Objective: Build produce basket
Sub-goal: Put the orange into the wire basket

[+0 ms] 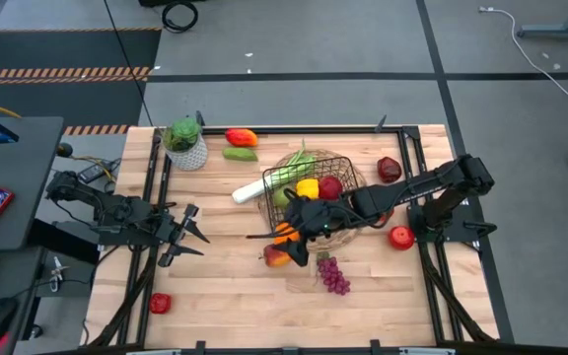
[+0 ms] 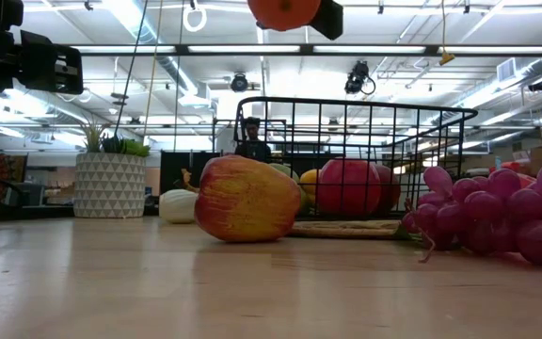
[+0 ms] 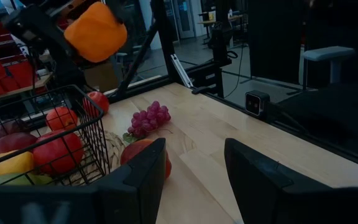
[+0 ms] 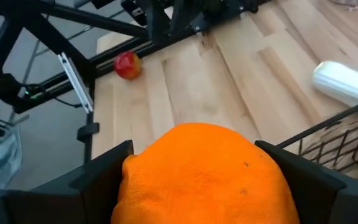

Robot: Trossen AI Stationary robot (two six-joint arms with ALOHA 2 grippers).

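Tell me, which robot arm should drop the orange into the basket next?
The right one, probably. The right gripper already holds the orange in the air, right beside the basket. The left gripper is empty, with open fingers, farther away near the table's left side.

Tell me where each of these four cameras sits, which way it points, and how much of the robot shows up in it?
High view: overhead, straight down on the table; both arms show.
Low view: at tabletop height, level toward the basket; the left gripper and a sliver of the right one show.
Left wrist view: on the left arm, past the left gripper, open and empty.
Right wrist view: on the right arm; the right gripper clasps the orange.
All four share the orange.
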